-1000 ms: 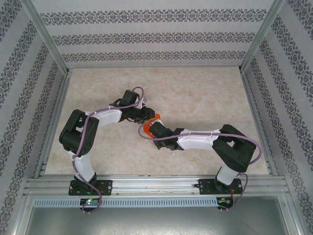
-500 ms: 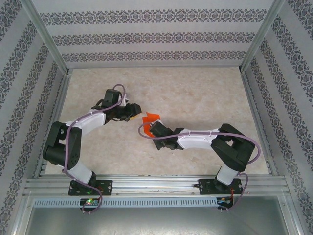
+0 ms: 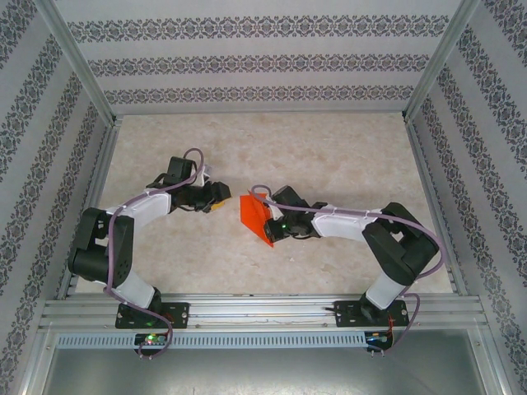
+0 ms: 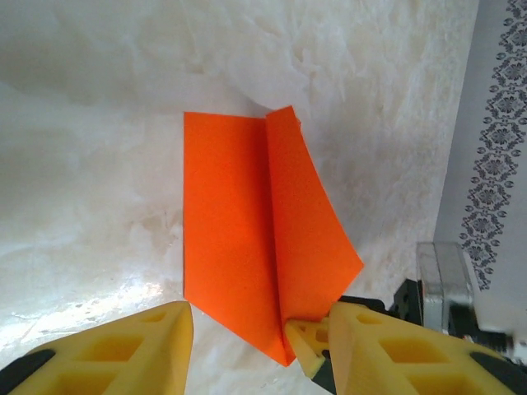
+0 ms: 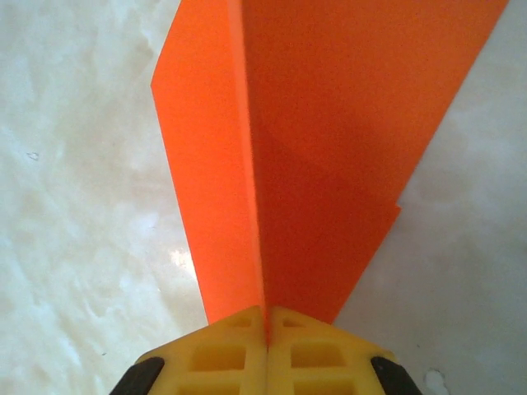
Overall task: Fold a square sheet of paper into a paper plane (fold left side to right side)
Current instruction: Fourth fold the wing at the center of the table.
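We see our right hand [image 5: 266,322] pinched shut on the folded orange-red paper [image 3: 252,216] at mid-frame on the counter [image 3: 329,156]. Just left of it, our left hand [image 3: 219,200] stands open and empty.

Left tool [image 4: 255,329] gapes; right tool [image 5: 266,321] pinched together.

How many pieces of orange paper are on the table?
1. The folded orange sheet is at the middle of the table, one tip pinched in the shut right gripper; the open left gripper is apart, on its left. The right arm may hide part.
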